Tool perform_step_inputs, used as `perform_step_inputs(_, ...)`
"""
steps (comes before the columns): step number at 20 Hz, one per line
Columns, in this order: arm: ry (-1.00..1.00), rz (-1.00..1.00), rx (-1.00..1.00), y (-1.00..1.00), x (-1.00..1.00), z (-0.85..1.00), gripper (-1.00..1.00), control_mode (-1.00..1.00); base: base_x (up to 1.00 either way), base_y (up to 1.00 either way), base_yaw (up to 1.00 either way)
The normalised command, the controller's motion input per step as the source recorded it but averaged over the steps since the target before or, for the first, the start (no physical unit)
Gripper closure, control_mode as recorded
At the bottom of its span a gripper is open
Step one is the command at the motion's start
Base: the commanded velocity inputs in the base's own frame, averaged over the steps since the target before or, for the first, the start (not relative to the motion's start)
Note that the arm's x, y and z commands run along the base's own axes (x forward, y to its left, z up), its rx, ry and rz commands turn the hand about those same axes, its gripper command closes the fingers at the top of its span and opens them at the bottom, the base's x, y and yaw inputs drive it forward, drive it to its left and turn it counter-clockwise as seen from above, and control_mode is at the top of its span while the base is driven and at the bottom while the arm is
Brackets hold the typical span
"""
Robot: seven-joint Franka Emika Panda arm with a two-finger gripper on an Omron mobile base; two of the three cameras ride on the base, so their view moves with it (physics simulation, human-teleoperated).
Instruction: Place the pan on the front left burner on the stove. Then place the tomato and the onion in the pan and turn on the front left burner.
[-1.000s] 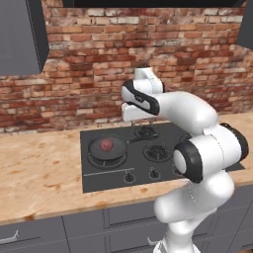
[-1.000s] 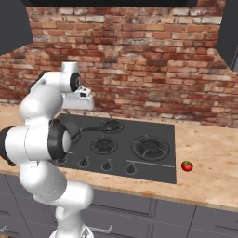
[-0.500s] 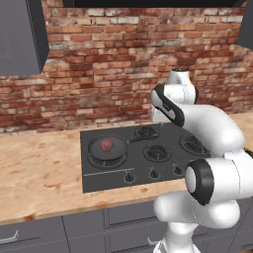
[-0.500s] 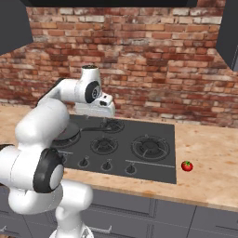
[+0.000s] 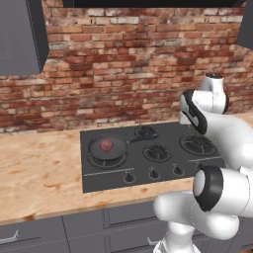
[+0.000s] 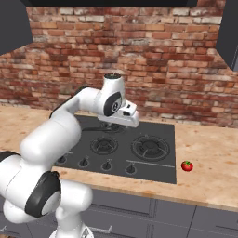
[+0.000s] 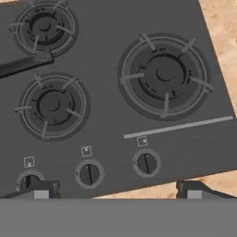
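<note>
While the onion (image 5: 105, 144) is sitting in the pan (image 5: 107, 149), the arm is swinging right toward the tomato (image 6: 187, 166) — jaws wide open, holding nothing.

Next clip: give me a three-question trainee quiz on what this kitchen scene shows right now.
1. True or false: the onion lies in the pan.
2. Where is the tomato? A) in the pan B) on the counter right of the stove C) in the gripper
3. Fill in: the gripper hovers open above the stove's ____.

Key: 1 true; 2 B; 3 knobs
</note>
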Motion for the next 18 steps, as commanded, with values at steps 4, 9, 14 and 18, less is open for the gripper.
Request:
perform_step_inputs(4,0.0,-0.06,0.0,-0.93,-0.12,0.0,-1.0,-1.0,0.0,0.0,0.0)
perform_step_inputs(9,0.0,-0.05,0.0,-0.85,-0.06,0.0,-1.0,-1.0,0.0,0.0,0.0)
perform_step_inputs(14,0.0,-0.03,0.0,-0.78,-0.09,-0.04,-1.0,-1.0,0.0,0.0,0.0)
perform_step_inputs(18,0.0,-0.01,0.0,-0.71,-0.05,-0.11,-1.0,-1.0,0.0,0.0,0.0)
